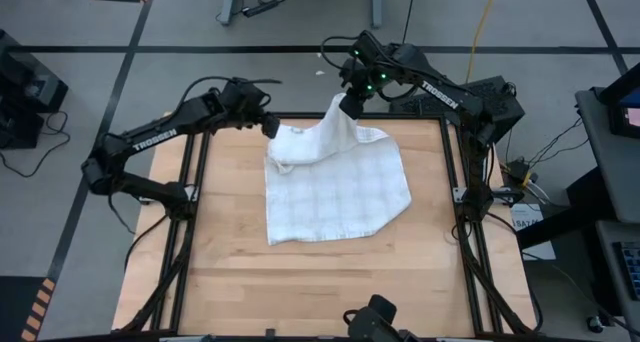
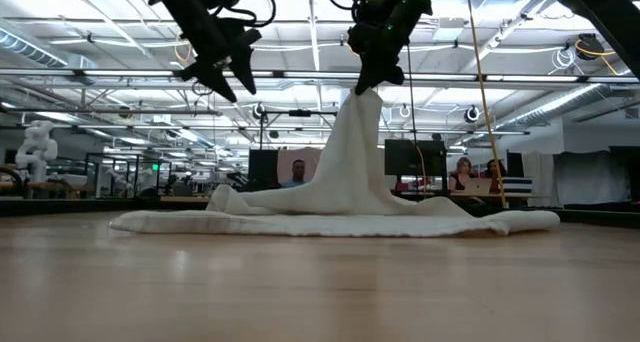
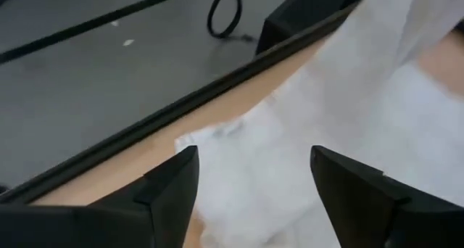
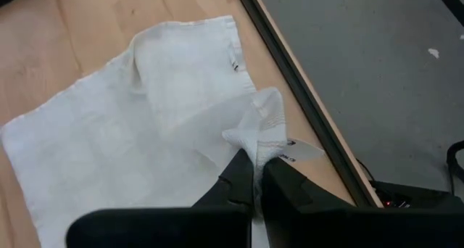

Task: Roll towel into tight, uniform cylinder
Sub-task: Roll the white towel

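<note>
Toward the far edge of the desk [image 1: 230, 282], the towel [image 1: 335, 197] is spread mostly flat, slightly skewed, with its far portion drawn up into a peak. That peak is pinched by the right gripper [image 1: 349, 104], whose fingers are closed tight on the middle of the cloth's far edge; in the right wrist view a small tag [image 4: 301, 151] is seen just beside the pinched fold. This part of the edge is judged to be lifted so that the far edge can be folded over or straightened to start a roll. The left gripper [image 1: 271, 126] is held above the towel's far left corner, fingers spread wide and nothing between them; in the low view it hangs clear of the cloth. A loose fold is seen lying under it. No rolled section is visible, so the rolling itself is judged not yet begun. People are visible in the room behind, well away from the desk.
</note>
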You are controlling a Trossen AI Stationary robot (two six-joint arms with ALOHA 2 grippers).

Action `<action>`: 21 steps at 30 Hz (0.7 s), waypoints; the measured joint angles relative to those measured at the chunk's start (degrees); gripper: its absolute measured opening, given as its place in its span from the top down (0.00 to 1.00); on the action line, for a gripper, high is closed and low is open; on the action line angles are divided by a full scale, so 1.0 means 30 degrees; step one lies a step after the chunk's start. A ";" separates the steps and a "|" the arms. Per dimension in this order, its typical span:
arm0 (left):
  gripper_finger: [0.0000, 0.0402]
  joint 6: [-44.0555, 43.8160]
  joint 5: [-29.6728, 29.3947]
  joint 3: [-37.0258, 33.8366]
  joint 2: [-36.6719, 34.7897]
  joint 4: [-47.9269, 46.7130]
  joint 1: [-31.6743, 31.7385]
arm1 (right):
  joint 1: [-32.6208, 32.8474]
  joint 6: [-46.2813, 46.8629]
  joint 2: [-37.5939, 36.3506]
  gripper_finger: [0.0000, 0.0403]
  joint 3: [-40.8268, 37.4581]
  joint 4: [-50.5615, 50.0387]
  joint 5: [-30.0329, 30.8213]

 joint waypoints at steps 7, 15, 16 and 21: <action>0.32 0.0032 0.1018 0.0000 0.1098 0.6158 -0.0330 | 0.0015 0.0256 0.0007 0.99 0.0000 0.0059 -0.1356; 0.32 0.0819 0.4900 0.0029 0.2900 1.0196 -0.0284 | 0.0023 0.0174 -0.0432 0.99 0.0000 0.0098 -0.4195; 0.32 0.0842 0.5981 0.0029 0.3198 1.0970 -0.0259 | 0.0047 -0.0112 -0.0529 0.99 0.0000 0.0149 -0.4382; 0.32 0.1119 0.6985 0.0029 0.4201 1.4443 -0.0246 | 0.0124 -0.1097 -0.0735 0.99 0.0007 0.0348 -0.4437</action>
